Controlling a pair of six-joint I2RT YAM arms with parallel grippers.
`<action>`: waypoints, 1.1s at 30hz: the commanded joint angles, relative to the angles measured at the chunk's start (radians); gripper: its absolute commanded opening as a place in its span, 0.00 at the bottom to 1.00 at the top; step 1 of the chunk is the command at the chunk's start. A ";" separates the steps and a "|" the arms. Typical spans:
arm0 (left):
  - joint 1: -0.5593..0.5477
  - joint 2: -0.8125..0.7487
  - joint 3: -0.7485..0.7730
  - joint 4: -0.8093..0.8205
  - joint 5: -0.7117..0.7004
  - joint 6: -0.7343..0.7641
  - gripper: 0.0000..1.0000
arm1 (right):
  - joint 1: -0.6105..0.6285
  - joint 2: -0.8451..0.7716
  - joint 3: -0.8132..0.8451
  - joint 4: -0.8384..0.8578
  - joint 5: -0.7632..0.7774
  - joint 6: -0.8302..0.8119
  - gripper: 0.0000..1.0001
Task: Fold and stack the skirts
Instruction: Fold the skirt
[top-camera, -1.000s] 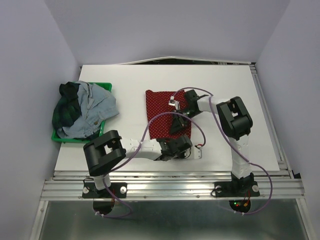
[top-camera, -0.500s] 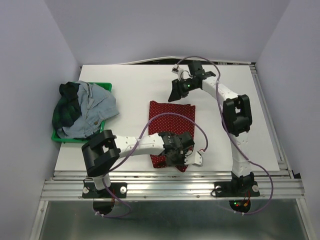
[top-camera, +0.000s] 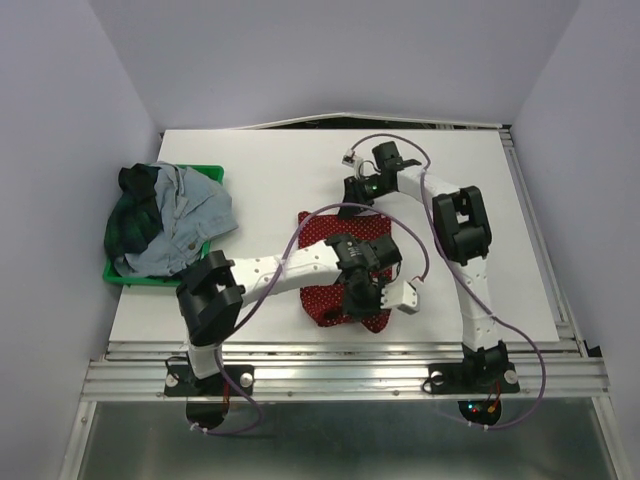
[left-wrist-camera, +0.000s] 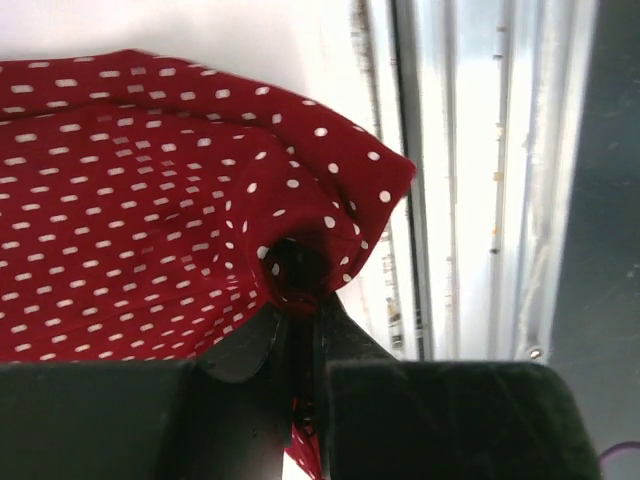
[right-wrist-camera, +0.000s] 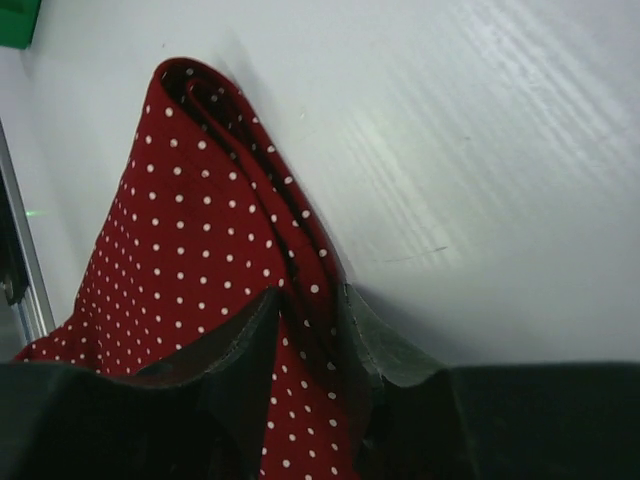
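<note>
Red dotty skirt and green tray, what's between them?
Only bare white table and the left arm stretched toward the red skirt, in the top view.

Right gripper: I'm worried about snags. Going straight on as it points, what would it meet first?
The red skirt: its folded edge sits in the right gripper; past the fold, probably just bare table.

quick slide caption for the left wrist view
Left pincer shut on a bunched corner of the red dotted skirt, beside the table's metal edge rail.
</note>
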 joint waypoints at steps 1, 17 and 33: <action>0.072 0.042 0.155 -0.141 -0.037 0.110 0.00 | 0.036 -0.007 -0.104 -0.037 -0.008 -0.075 0.34; 0.252 0.227 0.448 -0.172 -0.152 0.277 0.00 | 0.087 -0.096 -0.305 -0.068 -0.153 -0.192 0.29; 0.298 0.234 0.338 0.038 -0.195 0.311 0.04 | 0.096 -0.084 -0.305 -0.073 -0.201 -0.178 0.29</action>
